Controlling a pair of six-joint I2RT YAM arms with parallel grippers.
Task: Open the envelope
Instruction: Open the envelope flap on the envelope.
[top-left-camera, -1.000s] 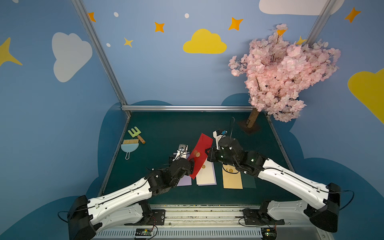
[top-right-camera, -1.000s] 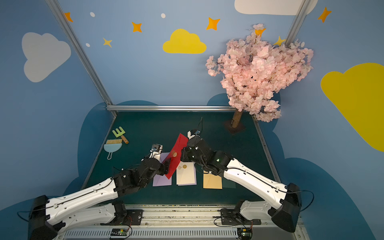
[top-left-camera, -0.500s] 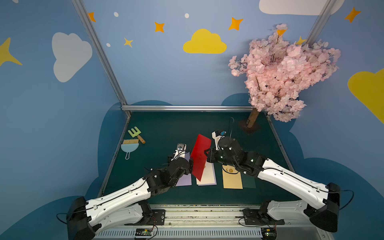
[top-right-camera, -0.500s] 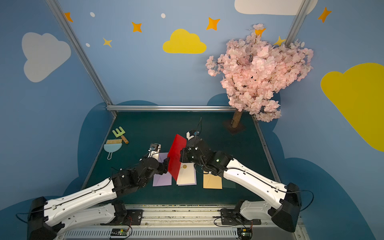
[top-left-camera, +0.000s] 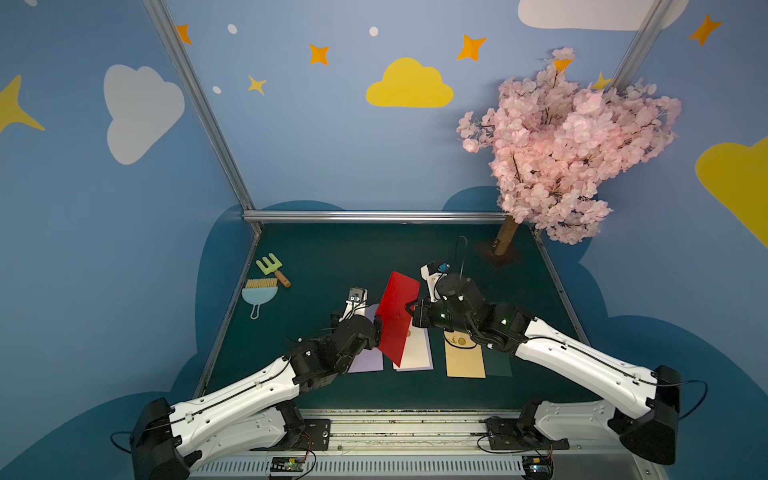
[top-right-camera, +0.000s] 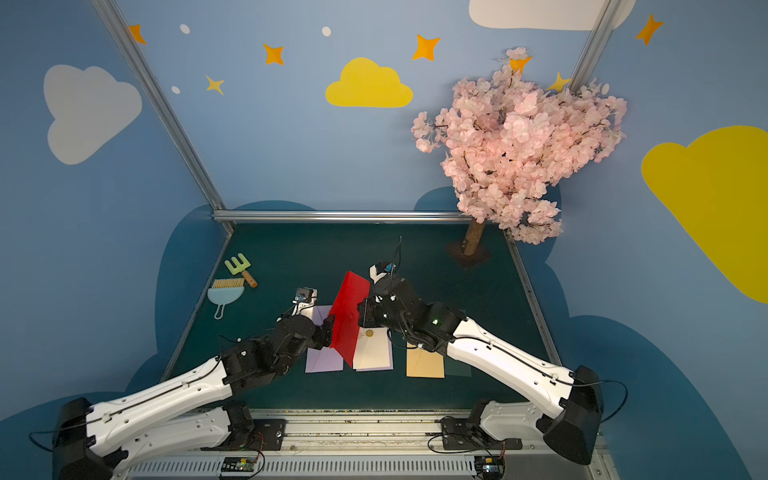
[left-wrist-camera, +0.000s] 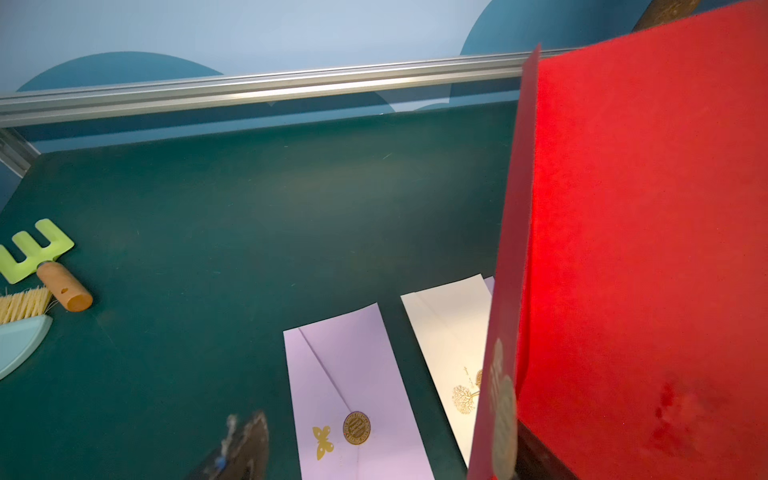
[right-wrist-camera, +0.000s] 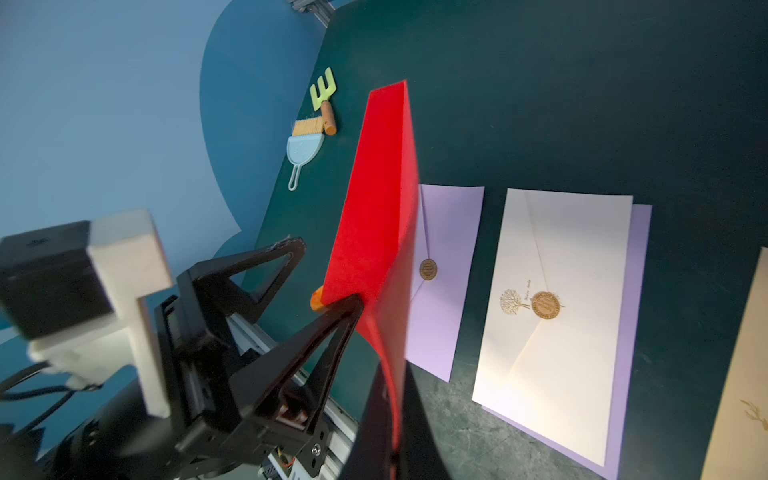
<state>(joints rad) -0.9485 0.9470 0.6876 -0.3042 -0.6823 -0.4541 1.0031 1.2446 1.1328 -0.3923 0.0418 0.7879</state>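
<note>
My right gripper (top-left-camera: 409, 309) (right-wrist-camera: 395, 424) is shut on one long edge of the red envelope (top-left-camera: 397, 316) (top-right-camera: 349, 316) and holds it up on edge above the table. The envelope's flap (left-wrist-camera: 515, 249), with its gold seal (left-wrist-camera: 503, 415), stands slightly away from the red body (left-wrist-camera: 644, 249). At the seal end my left gripper (top-left-camera: 376, 328) (left-wrist-camera: 390, 449) (right-wrist-camera: 329, 271) stands open. One of its fingertips (right-wrist-camera: 353, 301) touches the envelope's face and the other is clear of it.
Purple (top-left-camera: 368, 357), cream (top-left-camera: 415, 349), tan (top-left-camera: 464, 357) and dark green (top-left-camera: 498, 363) envelopes lie flat in a row beneath the arms. A brush and dustpan (top-left-camera: 259, 293) and a green rake (top-left-camera: 272, 268) lie at the left edge. A pink tree (top-left-camera: 565, 158) stands back right.
The red envelope has turned from a slant to nearly upright, its seal side swinging toward the left arm. The left gripper stays open by its lower end.
</note>
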